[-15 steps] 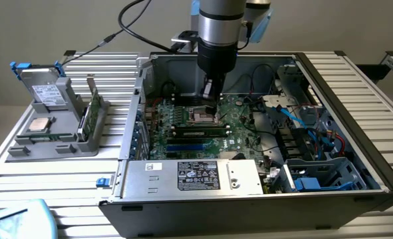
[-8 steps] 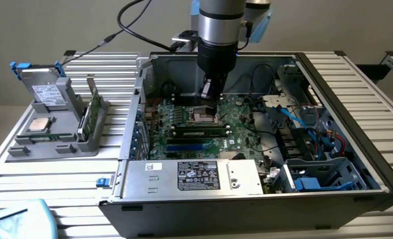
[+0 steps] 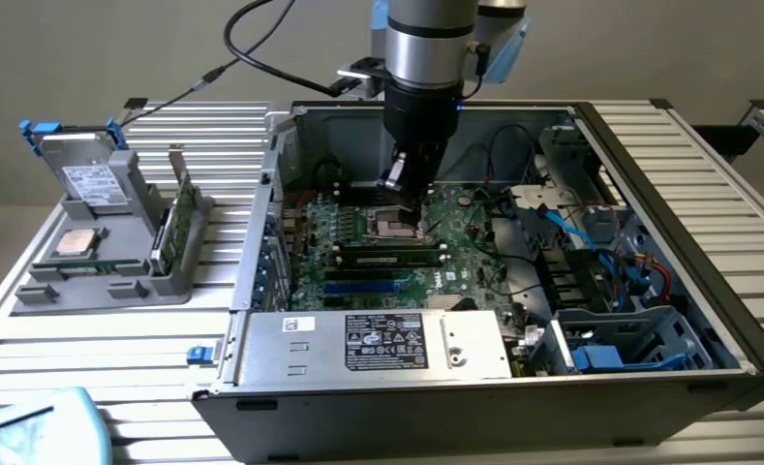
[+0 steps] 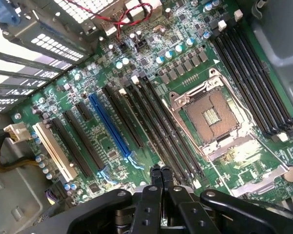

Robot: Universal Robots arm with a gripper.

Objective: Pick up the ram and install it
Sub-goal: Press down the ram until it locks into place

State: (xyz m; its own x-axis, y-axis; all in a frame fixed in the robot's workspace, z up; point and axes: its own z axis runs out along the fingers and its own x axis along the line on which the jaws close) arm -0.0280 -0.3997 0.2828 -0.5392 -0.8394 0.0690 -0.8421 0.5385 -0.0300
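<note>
Dark green RAM stick (image 3: 384,258) with black chips and a small white label, seated in a motherboard (image 3: 478,242) slot, long axis running across the exterior view; gripper (image 4: 160,171) fingertips pressed together, empty, just above the slots inside the computer case (image 3: 691,194)

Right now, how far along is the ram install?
Done: a dark ram stick appears to sit in a slot beside the empty CPU socket; I cannot confirm it is fully seated. In hand: nothing; the claw is shut and empty above the motherboard. Left: possibly a second green stick, standing in the holder outside the case.
</note>
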